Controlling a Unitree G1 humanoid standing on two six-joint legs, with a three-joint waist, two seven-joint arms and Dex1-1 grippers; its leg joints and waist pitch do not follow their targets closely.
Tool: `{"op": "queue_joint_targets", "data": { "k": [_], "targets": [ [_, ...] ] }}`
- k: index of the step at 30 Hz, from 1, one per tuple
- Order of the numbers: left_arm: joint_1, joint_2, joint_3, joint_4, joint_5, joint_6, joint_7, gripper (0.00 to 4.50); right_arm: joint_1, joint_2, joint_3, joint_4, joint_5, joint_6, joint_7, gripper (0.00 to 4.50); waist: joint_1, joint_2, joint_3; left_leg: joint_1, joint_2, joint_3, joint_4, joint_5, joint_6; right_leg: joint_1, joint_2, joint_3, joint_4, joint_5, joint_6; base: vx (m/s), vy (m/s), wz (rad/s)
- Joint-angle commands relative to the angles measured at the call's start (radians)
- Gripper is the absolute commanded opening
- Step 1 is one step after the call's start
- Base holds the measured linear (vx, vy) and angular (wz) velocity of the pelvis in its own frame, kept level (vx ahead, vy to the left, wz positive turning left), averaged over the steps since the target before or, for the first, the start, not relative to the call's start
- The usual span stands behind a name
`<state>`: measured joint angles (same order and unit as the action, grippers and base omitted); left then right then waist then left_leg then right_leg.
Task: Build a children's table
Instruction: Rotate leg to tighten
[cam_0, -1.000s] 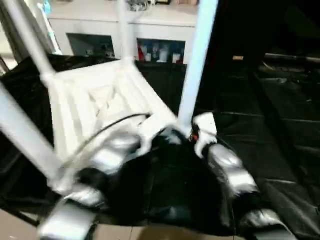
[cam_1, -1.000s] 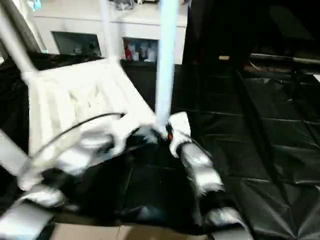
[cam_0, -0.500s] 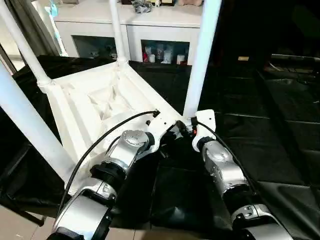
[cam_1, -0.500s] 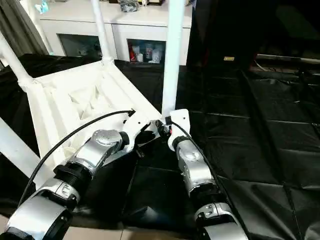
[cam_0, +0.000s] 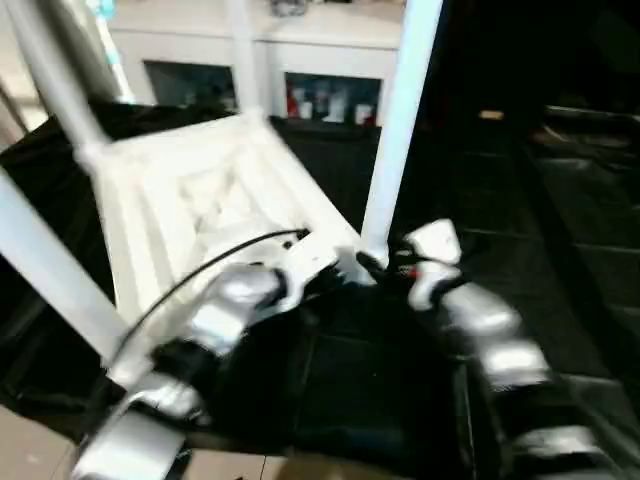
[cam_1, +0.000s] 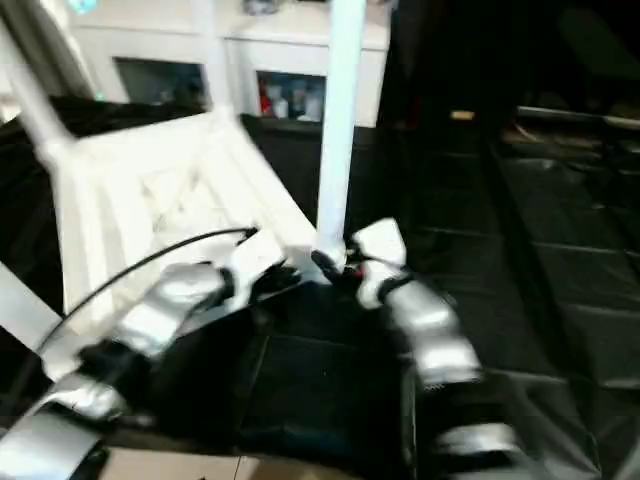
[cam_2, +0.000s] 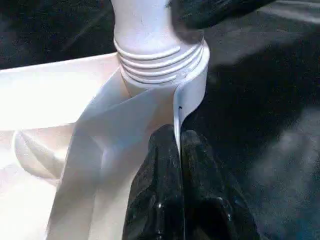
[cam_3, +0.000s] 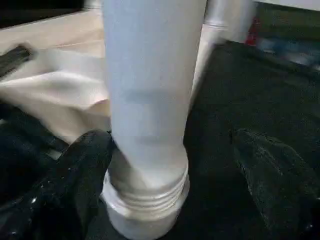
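Pinching the top's rim (cam_2: 176, 107) with the left gripper (cam_2: 180, 150), right gripper (cam_3: 170, 165) spread around the leg (cam_3: 150, 85), I judge the half-threaded leg may tip.

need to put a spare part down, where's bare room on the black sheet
Bare sheet lies to the right of the right gripper and the near leg, across the black-sheeted table. The left is crowded by the upturned children's table, where the left gripper pinches its rim.
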<state>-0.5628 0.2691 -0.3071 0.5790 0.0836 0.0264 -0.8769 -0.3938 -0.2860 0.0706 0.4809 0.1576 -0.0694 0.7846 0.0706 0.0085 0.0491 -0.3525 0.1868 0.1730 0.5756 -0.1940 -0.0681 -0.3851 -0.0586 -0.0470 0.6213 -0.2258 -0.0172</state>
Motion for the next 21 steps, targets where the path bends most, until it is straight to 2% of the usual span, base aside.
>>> {"op": "queue_joint_targets", "data": {
  "k": [1,2,5,6,8,9,11,15,21],
  "targets": [
    [0.045,0.013,-0.030,-0.016,-0.032,-0.035,-0.079,0.00,0.022,-0.024,0.026,-0.048,0.041,0.002,0.122,4.14,0.007,-0.016,-0.053,-0.009,0.045,-0.011,-0.056,-0.128,0.102,0.049,-0.084,0.050,-0.080,-0.075,-0.200,0.000,0.000,0.00],
    [0.059,0.035,-0.040,-0.044,-0.042,-0.075,-0.127,0.00,0.038,-0.046,0.044,-0.079,0.058,0.021,0.189,4.14,0.008,-0.011,-0.053,-0.007,0.045,-0.010,-0.056,-0.133,0.111,0.047,-0.082,0.049,-0.081,-0.057,-0.211,0.000,0.000,0.00],
    [0.068,0.046,-0.038,-0.067,-0.060,-0.074,-0.158,0.00,0.050,-0.064,0.064,-0.103,0.068,0.034,0.240,4.14,0.012,-0.010,-0.052,-0.004,0.047,-0.010,-0.059,-0.139,0.101,0.045,-0.082,0.047,-0.080,-0.076,-0.220,0.000,0.000,0.00],
    [0.081,0.059,-0.033,-0.104,-0.092,-0.073,-0.207,0.00,0.059,-0.083,0.092,-0.119,0.068,0.031,0.276,4.14,0.016,-0.008,-0.052,-0.002,0.048,-0.010,-0.060,-0.147,0.093,0.044,-0.083,0.047,-0.081,-0.087,-0.223,0.000,0.000,0.00],
    [0.086,0.068,-0.032,-0.121,-0.103,-0.074,-0.231,0.00,0.058,-0.085,0.101,-0.116,0.059,0.028,0.284,4.14,0.020,-0.011,-0.053,0.001,0.050,-0.009,-0.060,-0.140,0.087,0.044,-0.083,0.049,-0.078,-0.070,-0.229,0.000,0.000,0.00],
    [0.093,0.081,-0.036,-0.148,-0.116,-0.066,-0.264,0.00,0.049,-0.076,0.104,-0.097,0.045,0.012,0.273,4.14,0.024,-0.009,-0.054,0.004,0.050,-0.008,-0.059,-0.134,0.086,0.042,-0.084,0.050,-0.075,-0.051,-0.236,0.000,0.000,0.00],
    [0.101,0.096,-0.041,-0.177,-0.126,-0.057,-0.301,0.00,0.034,-0.062,0.101,-0.073,0.038,0.004,0.271,4.14,0.024,-0.009,-0.057,-0.001,0.049,-0.009,-0.059,-0.113,0.084,0.046,-0.084,0.048,-0.068,-0.018,-0.244,0.000,0.000,0.00],
    [0.109,0.109,-0.044,-0.193,-0.130,-0.064,-0.328,0.00,0.024,-0.053,0.109,-0.059,0.029,-0.006,0.278,4.14,0.031,-0.008,-0.059,-0.002,0.048,-0.007,-0.054,-0.081,0.097,0.046,-0.081,0.046,-0.060,0.065,-0.254,0.000,0.000,0.00],
    [0.102,0.110,-0.047,-0.187,-0.113,-0.061,-0.337,0.00,0.023,-0.068,0.122,-0.045,0.017,-0.013,0.292,4.14,0.037,-0.010,-0.061,-0.004,0.045,-0.007,-0.052,-0.079,0.093,0.050,-0.082,0.045,-0.058,0.067,-0.244,0.000,0.000,0.00]
  ]
}}
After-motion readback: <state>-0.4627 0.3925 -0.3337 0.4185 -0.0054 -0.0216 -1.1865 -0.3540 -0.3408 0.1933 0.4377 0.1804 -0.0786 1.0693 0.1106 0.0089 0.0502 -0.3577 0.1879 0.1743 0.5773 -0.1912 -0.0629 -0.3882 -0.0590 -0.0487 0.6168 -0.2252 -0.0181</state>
